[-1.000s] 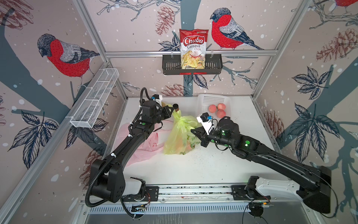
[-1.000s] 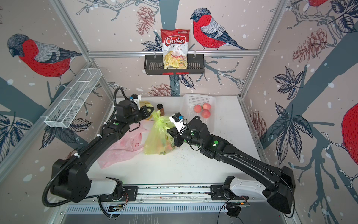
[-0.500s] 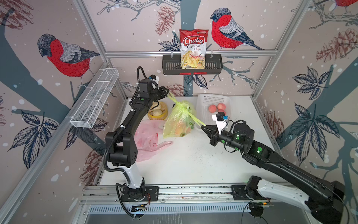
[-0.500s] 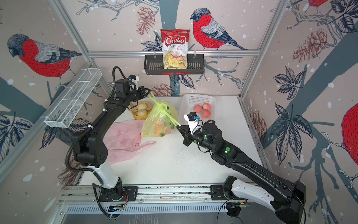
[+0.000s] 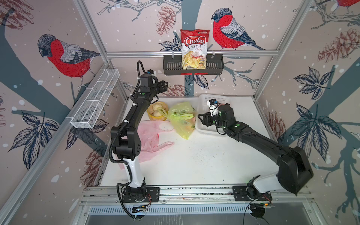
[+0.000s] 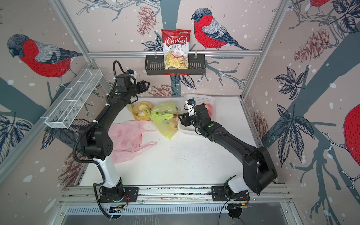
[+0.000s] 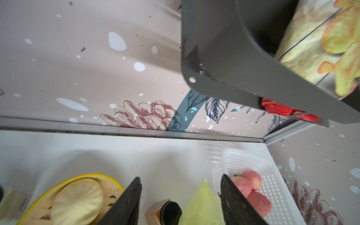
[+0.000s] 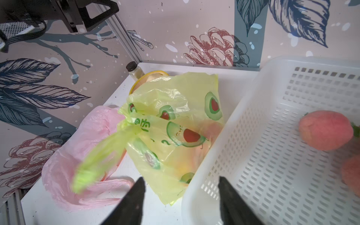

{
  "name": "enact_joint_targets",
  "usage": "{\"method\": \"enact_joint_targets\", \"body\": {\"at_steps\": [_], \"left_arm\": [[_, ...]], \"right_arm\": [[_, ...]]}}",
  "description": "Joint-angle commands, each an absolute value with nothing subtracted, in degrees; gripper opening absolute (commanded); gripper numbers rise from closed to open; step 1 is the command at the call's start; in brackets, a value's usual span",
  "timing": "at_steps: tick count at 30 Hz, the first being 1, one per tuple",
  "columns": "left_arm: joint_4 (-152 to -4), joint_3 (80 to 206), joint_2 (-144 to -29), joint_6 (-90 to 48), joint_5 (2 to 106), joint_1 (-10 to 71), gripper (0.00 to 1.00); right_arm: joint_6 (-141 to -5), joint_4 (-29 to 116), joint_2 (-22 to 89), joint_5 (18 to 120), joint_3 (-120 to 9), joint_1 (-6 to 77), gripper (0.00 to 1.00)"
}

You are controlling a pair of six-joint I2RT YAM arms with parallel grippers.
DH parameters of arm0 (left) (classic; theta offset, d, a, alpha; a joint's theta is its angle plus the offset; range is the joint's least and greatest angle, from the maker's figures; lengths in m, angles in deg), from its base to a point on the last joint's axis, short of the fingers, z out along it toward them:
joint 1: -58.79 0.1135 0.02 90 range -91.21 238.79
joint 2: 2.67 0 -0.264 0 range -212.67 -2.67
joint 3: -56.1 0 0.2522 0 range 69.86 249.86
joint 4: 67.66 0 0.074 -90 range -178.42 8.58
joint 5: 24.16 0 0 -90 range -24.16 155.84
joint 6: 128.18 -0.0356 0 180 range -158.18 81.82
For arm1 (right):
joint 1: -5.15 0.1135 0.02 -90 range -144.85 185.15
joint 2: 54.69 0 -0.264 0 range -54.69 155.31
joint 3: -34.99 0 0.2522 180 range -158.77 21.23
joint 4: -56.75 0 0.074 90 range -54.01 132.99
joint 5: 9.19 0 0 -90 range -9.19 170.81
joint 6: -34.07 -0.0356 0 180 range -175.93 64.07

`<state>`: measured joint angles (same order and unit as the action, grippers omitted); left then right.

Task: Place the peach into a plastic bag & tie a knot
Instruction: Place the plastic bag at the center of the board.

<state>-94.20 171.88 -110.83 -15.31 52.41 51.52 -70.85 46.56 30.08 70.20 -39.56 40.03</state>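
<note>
Pink film farthest left: a loose pink bag (image 5: pixel 150 136) spread flat on the white surface (image 5: pixel 204 159), partly hidden behind the left arm. Up near the back wall, left pincer (image 5: pixel 165 86) high above everything, fingers (image 7: pixel 128 202) parted wide, nothing between them. Below it, a yellow bowl (image 5: pixel 151 116) with pale round buns inside, and a small dark-capped bottle (image 8: pixel 134 71) tucked behind it in the corner. Next, touching the bowl's edge, the yellow-green bag (image 5: pixel 181 121), printed with avocados, slumped on the surface. Handles tied in a knot (image 8: pixel 132 124), one loose tail draped toward the bowl. Through the film, a warm orange-pink shape (image 8: pixel 211 126), too veiled to name for certain. Hard against the bag's right side, a white slotted basket (image 8: pixel 253 120). Over its near left corner, right pincer (image 5: pixel 202 119), jaws spread apart, gripping nothing, just beside the bag. Farther right, inside the basket, three peaches (image 7: pixel 253 179), mostly hidden behind the right wrist in both top views.
</note>
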Motion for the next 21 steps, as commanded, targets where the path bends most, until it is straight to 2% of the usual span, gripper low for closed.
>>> {"method": "enact_joint_targets", "body": {"at_steps": [1,5,11,14,18,21], "left_arm": [[-98.53,165.18,-105.08,-16.37,62.15,49.87,0.62],[-96.61,148.54,-93.71,-15.0,69.39,47.74,0.62],[-100.49,129.15,-81.49,-13.19,73.99,47.75,0.63],[-102.14,122.61,-78.02,-12.37,76.31,47.71,0.64],[-106.01,118.32,-77.55,-9.25,79.52,47.81,0.6],[-106.46,115.26,-78.16,-6.1,77.87,48.41,0.6]], "right_arm": [[-71.8,47.36,31.21,69.08,-41.06,40.35,0.72],[-72.43,47.15,30.87,70.15,-40.99,40.83,0.82],[-72.28,47.03,27.54,70.8,-39.29,40.67,0.88],[-72.36,47.12,25.12,70.29,-38.48,40.55,0.88],[-73.0,47.85,21.88,68.7,-37.02,40.64,0.89],[-73.39,48.68,19.13,67.82,-35.76,40.58,0.89]]}}
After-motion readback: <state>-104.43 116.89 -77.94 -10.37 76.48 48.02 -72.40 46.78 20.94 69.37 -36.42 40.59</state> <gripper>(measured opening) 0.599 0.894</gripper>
